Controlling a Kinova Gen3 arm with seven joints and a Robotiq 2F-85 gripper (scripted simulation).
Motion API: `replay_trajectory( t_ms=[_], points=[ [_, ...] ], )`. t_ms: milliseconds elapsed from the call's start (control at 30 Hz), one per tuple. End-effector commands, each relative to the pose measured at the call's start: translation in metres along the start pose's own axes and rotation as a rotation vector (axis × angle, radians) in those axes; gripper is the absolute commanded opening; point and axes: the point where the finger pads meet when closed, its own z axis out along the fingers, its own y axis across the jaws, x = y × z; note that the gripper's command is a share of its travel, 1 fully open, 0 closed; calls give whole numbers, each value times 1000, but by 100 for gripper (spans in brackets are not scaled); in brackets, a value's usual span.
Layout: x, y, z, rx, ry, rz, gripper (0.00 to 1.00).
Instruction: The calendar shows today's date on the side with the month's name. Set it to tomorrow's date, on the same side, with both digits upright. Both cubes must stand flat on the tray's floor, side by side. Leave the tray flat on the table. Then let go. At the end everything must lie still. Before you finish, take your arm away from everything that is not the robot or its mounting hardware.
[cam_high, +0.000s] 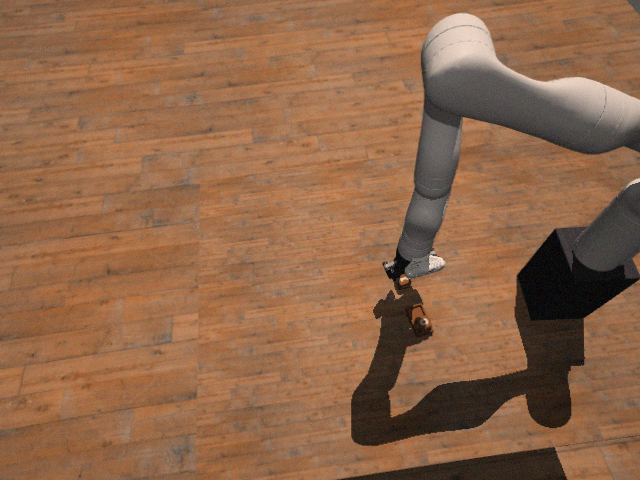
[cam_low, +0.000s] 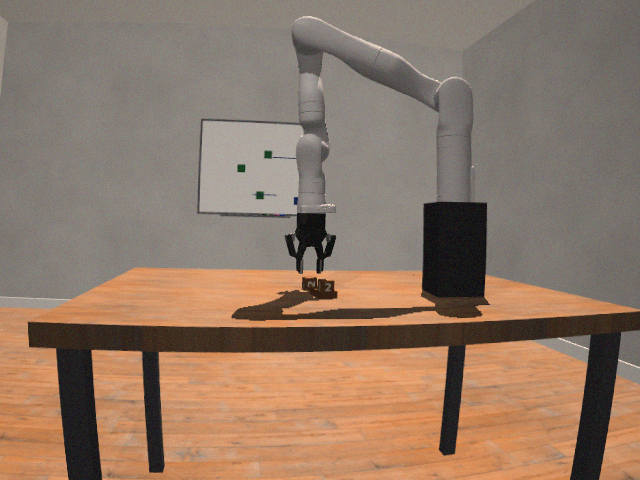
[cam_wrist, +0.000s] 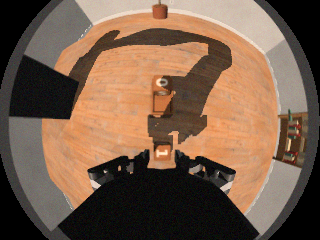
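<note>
My gripper (cam_low: 309, 269) (cam_wrist: 162, 154) is partly open and empty, its fingertips just above a loose brown cube (cam_high: 403, 281) (cam_low: 309, 283) (cam_wrist: 162, 151). This cube stands outside the tray; its top shows a 1 in the wrist view, and the side facing the exterior camera shows a 2 turned on its side. The brown tray (cam_high: 415, 312) (cam_wrist: 162, 104) rests on the table. A second cube (cam_high: 423, 324) (cam_low: 326, 286) (cam_wrist: 161, 83) is in its far end in the wrist view, with a 0 on top and an upright 2 facing the exterior camera. The month's name is not legible.
The black pedestal (cam_high: 550, 281) (cam_low: 454, 250) of the arm stands to the right of the tray in the top and exterior views. The arm's shadow falls beside the tray and between it and the loose cube. The wooden table's front edge (cam_low: 310, 338) is nearer the exterior camera.
</note>
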Motion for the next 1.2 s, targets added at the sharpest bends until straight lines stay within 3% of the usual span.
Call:
replay_trajectory(
  t_ms=[0,567,1167],
  points=[
    [0,1,-1,-1,-1,0,48],
    [0,1,1,-1,-1,0,48],
    [0,1,26,-1,-1,0,48]
  ],
)
